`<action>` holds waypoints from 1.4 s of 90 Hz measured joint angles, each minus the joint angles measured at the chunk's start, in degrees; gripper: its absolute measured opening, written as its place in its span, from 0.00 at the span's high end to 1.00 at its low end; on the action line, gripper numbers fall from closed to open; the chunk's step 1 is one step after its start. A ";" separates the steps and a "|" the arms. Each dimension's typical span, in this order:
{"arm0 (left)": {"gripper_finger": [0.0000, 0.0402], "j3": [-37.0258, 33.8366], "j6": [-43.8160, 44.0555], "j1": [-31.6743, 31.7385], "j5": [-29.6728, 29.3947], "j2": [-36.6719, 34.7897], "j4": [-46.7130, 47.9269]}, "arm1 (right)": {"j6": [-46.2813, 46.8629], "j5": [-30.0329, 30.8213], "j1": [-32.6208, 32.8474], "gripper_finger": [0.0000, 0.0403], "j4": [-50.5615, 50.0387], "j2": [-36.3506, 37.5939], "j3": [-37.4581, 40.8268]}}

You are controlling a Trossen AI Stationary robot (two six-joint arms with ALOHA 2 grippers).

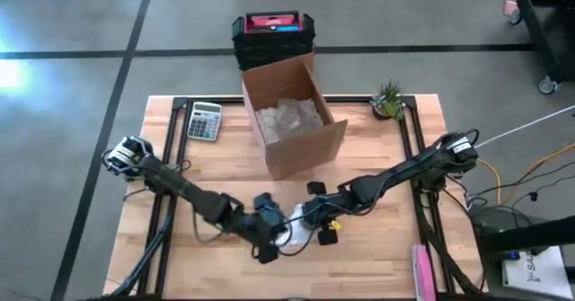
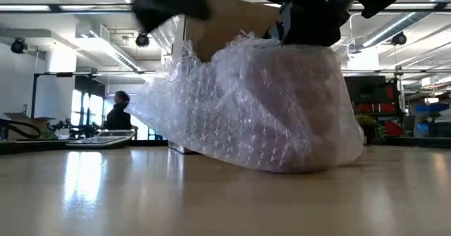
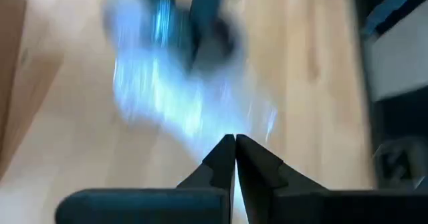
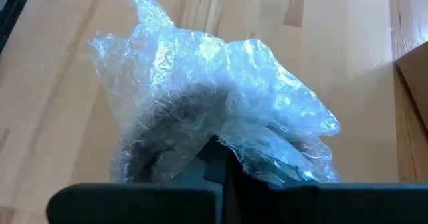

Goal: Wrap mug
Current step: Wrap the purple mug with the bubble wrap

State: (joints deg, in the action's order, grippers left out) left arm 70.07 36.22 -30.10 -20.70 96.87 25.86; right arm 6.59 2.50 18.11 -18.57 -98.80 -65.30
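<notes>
Mug (image 4: 175, 127), largely covered by bubble wrap (image 2: 261, 102) on the bench (image 1: 377, 256) in front of the cardboard box (image 1: 292, 112), is mid-wrap: right tool (image 4: 217, 154) pinches the wrap, left tool (image 3: 235, 150) is pressed together empty beside it, and tucking the loose flap likely comes next.

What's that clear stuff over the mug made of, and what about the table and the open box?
The wrap looks like clear plastic bubble wrap, dotted with air pockets. The table seems pale varnished wood, with visible grain. The box looks like plain brown cardboard.
</notes>
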 joint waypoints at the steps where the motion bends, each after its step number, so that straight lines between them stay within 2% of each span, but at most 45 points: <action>1: 1.00 -0.36 0.29 -0.16 -0.21 0.20 0.13 | 0.00 0.01 0.00 1.00 0.00 0.00 0.00; 8: 1.00 -3.75 0.80 -0.61 -1.25 1.48 -3.90 | -0.05 0.01 0.00 1.00 0.00 0.02 0.00; 20: 1.00 -9.74 -3.22 0.64 -1.79 2.86 -20.85 | -0.13 0.02 0.00 1.00 0.06 -0.07 0.00; 29: 1.00 -10.52 -8.15 1.84 -2.43 2.94 -31.86 | -0.15 0.02 0.00 1.00 0.15 -0.41 -0.04; 36: 1.00 -10.22 -12.37 2.27 -2.45 2.81 -36.28 | -0.20 -0.01 0.01 1.00 0.01 -0.69 -0.04; 71: 1.00 -10.85 -8.75 6.48 -1.19 7.73 -43.26 | -0.66 -1.50 0.01 1.00 -0.55 -0.60 -0.07; 98: 1.00 -11.52 -9.09 6.72 -1.63 7.67 -42.91 | 3.48 -3.17 -0.13 1.00 -17.92 5.36 -7.17; 115: 1.00 -11.59 -10.09 6.72 -1.53 7.62 -43.39 | 2.83 -3.90 -0.13 1.00 -10.31 3.65 -6.72; 126: 1.00 -11.64 -10.16 6.74 -1.42 7.60 -43.65 | 1.50 -3.05 -0.39 1.00 -9.53 -0.27 -5.09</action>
State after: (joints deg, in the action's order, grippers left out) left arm 58.43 26.06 -23.35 -22.11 104.47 -17.79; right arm 8.09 -0.55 17.72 -28.09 -99.08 -70.39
